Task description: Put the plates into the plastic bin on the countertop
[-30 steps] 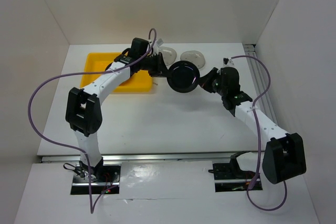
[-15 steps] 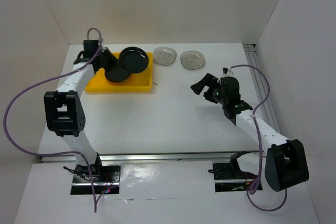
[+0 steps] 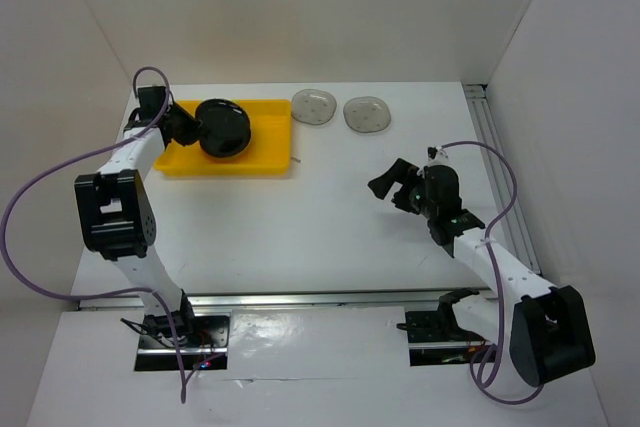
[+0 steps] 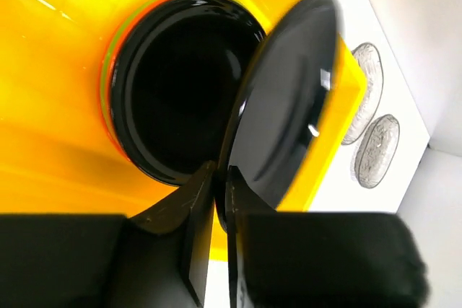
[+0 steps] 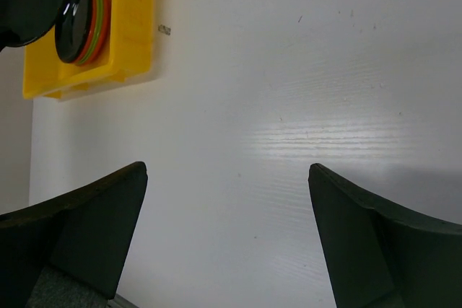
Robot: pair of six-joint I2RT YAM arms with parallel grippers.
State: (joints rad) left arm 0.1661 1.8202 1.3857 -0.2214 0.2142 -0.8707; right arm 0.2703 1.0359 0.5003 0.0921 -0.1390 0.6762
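My left gripper [image 3: 192,129] is starting to open around the rim of a glossy black plate [image 3: 225,127], held tilted on edge over the yellow plastic bin [image 3: 272,143]. In the left wrist view the rim sits between the fingers of the left gripper [image 4: 219,171]. The held plate [image 4: 289,99] hangs beside a stack topped by another black plate [image 4: 180,84] with orange and green edges. Two translucent grey plates [image 3: 313,106] [image 3: 365,113] lie on the countertop [image 3: 300,217] right of the bin. My right gripper [image 3: 388,177] hangs open and empty over the countertop, right of centre.
White walls enclose the countertop on three sides. A metal rail [image 3: 492,147] runs along the right edge. A purple cable [image 3: 50,187] loops off the left arm. The right wrist view shows the bin [image 5: 133,27] and stack [image 5: 76,19] far off at top left.
The right gripper let go of the black plate, opened wide and drew back to the right. The left arm swung the plate left, from mid-table to over the stack in the bin.
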